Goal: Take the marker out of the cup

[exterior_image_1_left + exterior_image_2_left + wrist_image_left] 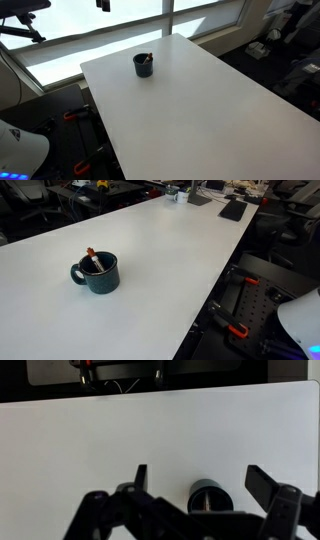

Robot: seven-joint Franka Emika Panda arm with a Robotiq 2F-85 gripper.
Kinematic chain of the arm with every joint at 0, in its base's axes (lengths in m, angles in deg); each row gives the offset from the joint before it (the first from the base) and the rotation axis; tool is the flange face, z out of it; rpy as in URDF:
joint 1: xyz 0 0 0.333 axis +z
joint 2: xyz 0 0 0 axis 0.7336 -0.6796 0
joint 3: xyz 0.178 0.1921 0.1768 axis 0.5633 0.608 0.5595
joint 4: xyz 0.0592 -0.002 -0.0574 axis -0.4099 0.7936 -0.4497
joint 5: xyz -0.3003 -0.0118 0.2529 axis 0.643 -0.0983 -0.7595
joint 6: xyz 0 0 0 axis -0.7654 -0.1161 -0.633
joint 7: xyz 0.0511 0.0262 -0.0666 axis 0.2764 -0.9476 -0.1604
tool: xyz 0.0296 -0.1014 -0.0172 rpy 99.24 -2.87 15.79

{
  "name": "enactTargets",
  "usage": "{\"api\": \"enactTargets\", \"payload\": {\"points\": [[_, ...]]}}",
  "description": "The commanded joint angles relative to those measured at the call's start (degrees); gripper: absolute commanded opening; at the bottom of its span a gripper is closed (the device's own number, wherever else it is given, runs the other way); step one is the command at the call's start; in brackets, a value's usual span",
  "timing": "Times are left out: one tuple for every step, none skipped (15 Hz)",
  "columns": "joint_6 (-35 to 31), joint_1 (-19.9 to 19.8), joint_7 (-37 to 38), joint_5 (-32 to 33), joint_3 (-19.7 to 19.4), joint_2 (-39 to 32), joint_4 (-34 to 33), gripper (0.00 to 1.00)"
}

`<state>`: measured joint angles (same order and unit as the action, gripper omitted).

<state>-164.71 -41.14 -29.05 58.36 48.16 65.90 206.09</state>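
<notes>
while the marker (92, 256) leans inside the cup (98, 274), its upper end projects above the rim. the cup stands upright on the white tabletop (180, 250). in the wrist view the jaws are spread wide and empty, the cup (209, 497) showing between them, clear of both.

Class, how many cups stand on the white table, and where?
At least 1. The cup stands toward one end of the table, with the marker leaning inside it. Small things at the far end in an exterior view are too blurred to identify.
</notes>
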Motion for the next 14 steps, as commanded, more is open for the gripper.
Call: {"api": "enactTargets", "payload": {"points": [[2.09,0.42,0.28,0.13,-1.98,-5.12,-4.98,1.00],[2.29,0.46,-0.36,-0.08,-2.56,-6.32,-6.00,1.00],[0.16,0.99,0.04,0.11,-2.57,-3.38,-2.39,1.00],[0.10,0.98,0.01,0.09,-2.92,-4.23,-2.87,1.00],[0.10,0.98,0.01,0.09,-3.08,-4.56,-2.84,1.00],[0.10,1.01,0.00,0.09,-3.10,-4.58,-2.77,1.00],[0.10,1.13,0.00,0.09,-3.06,-4.49,-2.76,1.00],[0.10,1.25,0.00,0.08,-3.03,-4.44,-2.77,1.00],[0.10,1.30,0.00,0.08,-3.02,-4.44,-2.76,1.00],[0.10,1.33,0.00,0.08,-3.01,-4.41,-2.76,1.00],[0.10,1.33,0.00,0.08,-3.01,-4.40,-2.76,1.00],[0.10,1.32,0.00,0.08,-3.02,-4.40,-2.76,1.00],[0.10,1.33,0.00,0.08,-3.02,-4.40,-2.76,1.00],[0.10,1.33,0.00,0.08,-3.02,-4.40,-2.76,1.00]]}}
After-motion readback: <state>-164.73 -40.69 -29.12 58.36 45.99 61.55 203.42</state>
